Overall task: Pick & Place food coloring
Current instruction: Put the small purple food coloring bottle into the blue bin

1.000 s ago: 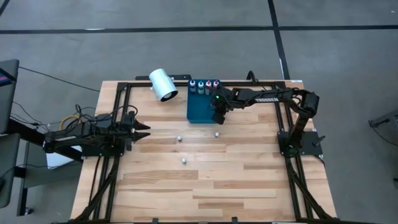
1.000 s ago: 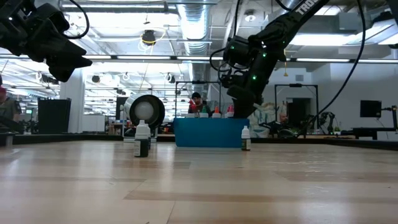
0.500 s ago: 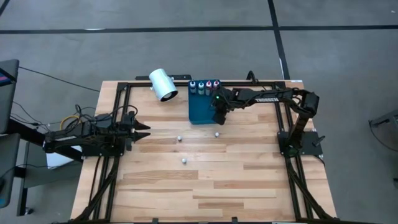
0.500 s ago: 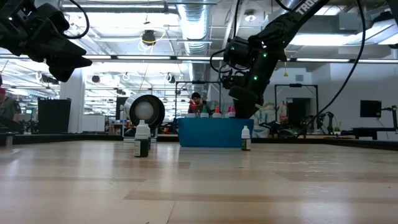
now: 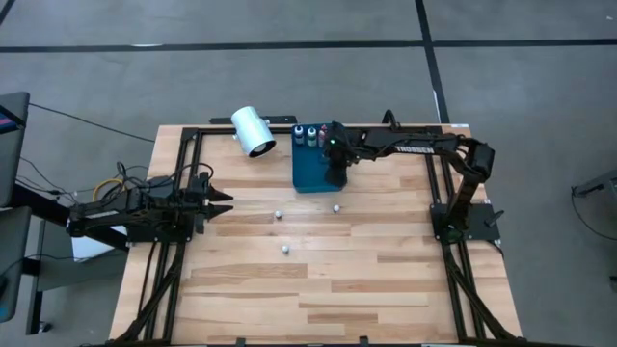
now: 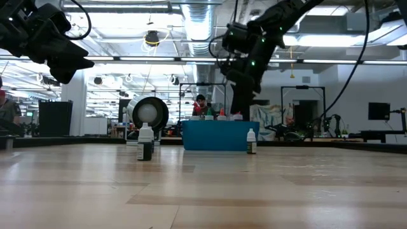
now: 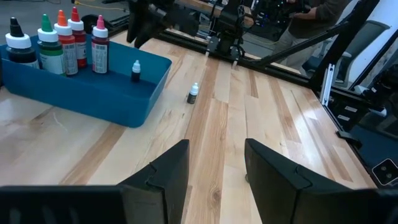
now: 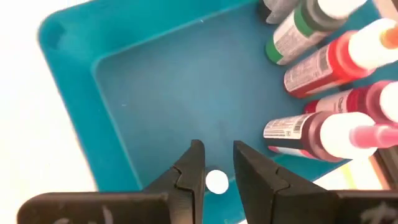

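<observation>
Several food coloring bottles point(image 7: 59, 40) with coloured tops stand at the far end of the blue tray point(image 5: 310, 173). One tiny white-capped bottle point(image 7: 135, 70) stands on the tray floor near them. My right gripper point(image 8: 217, 149) hovers open straight above this bottle's white cap point(image 8: 216, 181), clear of it. Three more tiny bottles stand upright on the table point(image 5: 336, 205), point(image 5: 278, 214), point(image 5: 286, 249). My left gripper point(image 5: 228, 202) waits open above the table's left side.
A large white cylinder point(image 5: 253, 131) lies on its side at the far edge, left of the tray. Black frame rails point(image 5: 183, 193) run along the table's left, right and far sides. Bare wood point(image 5: 328, 289) spreads across the near half. A person point(image 6: 201, 105) is in the room beyond.
My right gripper has risen and drawn toward the far edge, over the tray's tiny bottle. The blue tray slid slightly toward the table's right early in that second. The left arm kept still.
</observation>
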